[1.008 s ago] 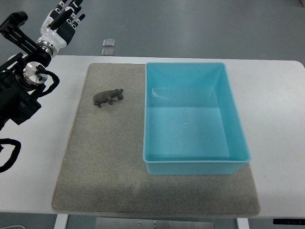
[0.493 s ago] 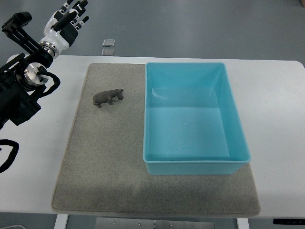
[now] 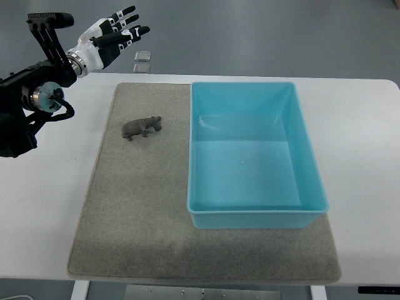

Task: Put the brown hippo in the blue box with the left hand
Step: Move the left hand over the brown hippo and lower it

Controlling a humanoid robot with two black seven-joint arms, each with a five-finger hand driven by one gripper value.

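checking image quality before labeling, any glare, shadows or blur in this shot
Top view: sharp overall, even lighting; soft shadow under the brown hippo, faint sheen on the blue box floor; the left hand shows no visible motion blur, fingers spread.

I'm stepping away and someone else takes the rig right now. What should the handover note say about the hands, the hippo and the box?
Left hand: open, fingers spread, holding nothing, raised past the table's far left edge, well short of the hippo.
Right hand: not in view.
Hippo: standing on the grey mat, left of the box, untouched.
Box: on the mat's right part, empty.
Done: nothing yet.
Left: bring the left hand to the hippo, grasp it, carry it over the box and release.
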